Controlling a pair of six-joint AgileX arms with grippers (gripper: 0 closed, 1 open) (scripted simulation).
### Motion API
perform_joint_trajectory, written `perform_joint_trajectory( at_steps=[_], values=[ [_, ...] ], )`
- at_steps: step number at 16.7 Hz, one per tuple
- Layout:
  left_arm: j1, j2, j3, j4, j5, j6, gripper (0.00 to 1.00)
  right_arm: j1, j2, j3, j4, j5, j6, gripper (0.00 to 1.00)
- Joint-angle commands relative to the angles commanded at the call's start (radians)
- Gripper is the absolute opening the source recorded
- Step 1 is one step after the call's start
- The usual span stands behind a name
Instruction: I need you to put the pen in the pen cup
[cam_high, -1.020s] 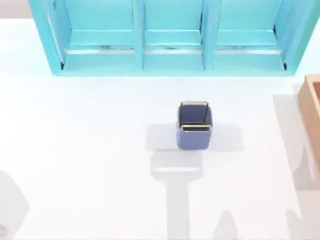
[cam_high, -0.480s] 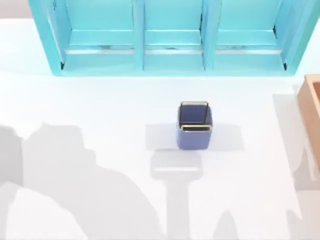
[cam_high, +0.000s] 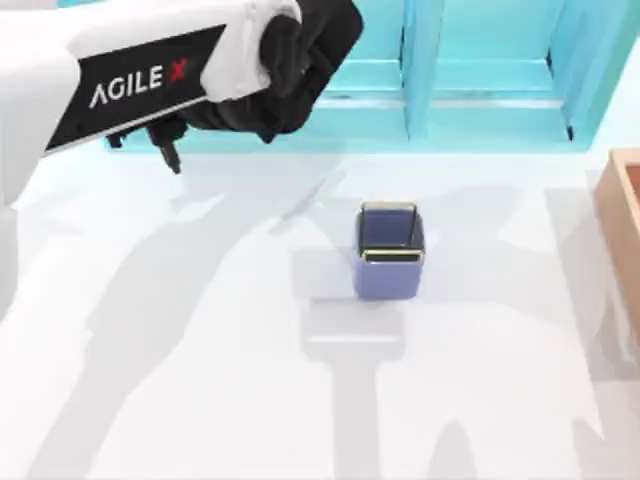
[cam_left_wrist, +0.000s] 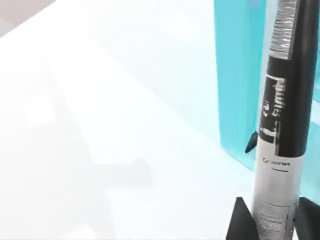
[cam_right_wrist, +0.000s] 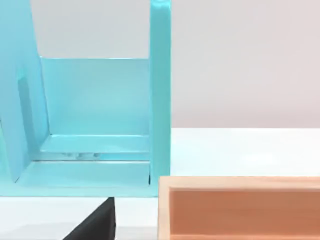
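Overhead, the white bench carried everything, and the large turquoise shelf unit stood along its far edge, its open compartments facing the near side. The left arm, white with a black panel, reached in from the left across the far left part of the bench, in front of the shelf unit. At the right edge sat the tan wooden box, partly cut off; the right wrist view showed its open top just beside the shelf unit's end wall, with a dark finger of the right end effector at the frame's edge, and I could not tell whether those fingers were apart or together. The pen cup, blue-violet with a thin brass-coloured rim, stood upright near the middle of the bench, apart from the shelf unit and to the right of the left arm. The left end effector was clamped on the pen, a black and silver barrel held between two dark fingers, with the shelf unit's turquoise side close behind it. From above, a dark finger of the left end effector pointed down and to the near side beneath the arm, well left of the cup.
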Motion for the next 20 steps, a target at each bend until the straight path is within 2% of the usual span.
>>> perform_joint_trajectory(
  at_steps=[2,4,6,8,11,15,16,20],
  values=[
    [-0.191,0.057,0.060,0.011,-0.199,-0.071,0.00,0.000,0.000,0.000,0.000,0.000,0.000,1.00],
    [-0.342,0.102,0.111,0.018,-0.358,-0.122,0.00,0.000,0.000,0.000,0.000,0.000,0.000,1.00],
    [-0.450,0.138,0.152,0.022,-0.476,-0.156,0.00,0.000,0.000,0.000,0.000,0.000,0.000,1.00],
    [-0.517,0.164,0.182,0.022,-0.553,-0.177,0.00,0.000,0.000,0.000,0.000,0.000,0.000,1.00],
    [-0.545,0.182,0.203,0.021,-0.599,-0.181,0.00,0.000,0.000,0.000,0.000,0.000,0.000,1.00],
    [-0.545,0.182,0.203,0.021,-0.600,-0.181,0.00,0.000,0.000,0.000,0.000,0.000,0.000,1.00],
    [-0.537,0.170,0.127,0.227,-0.558,-0.179,0.00,0.000,0.000,0.000,0.000,0.000,0.000,1.00],
    [-0.532,0.183,0.160,0.154,-0.571,-0.209,0.00,0.000,0.000,0.000,0.000,0.000,0.000,1.00]
  ],
)
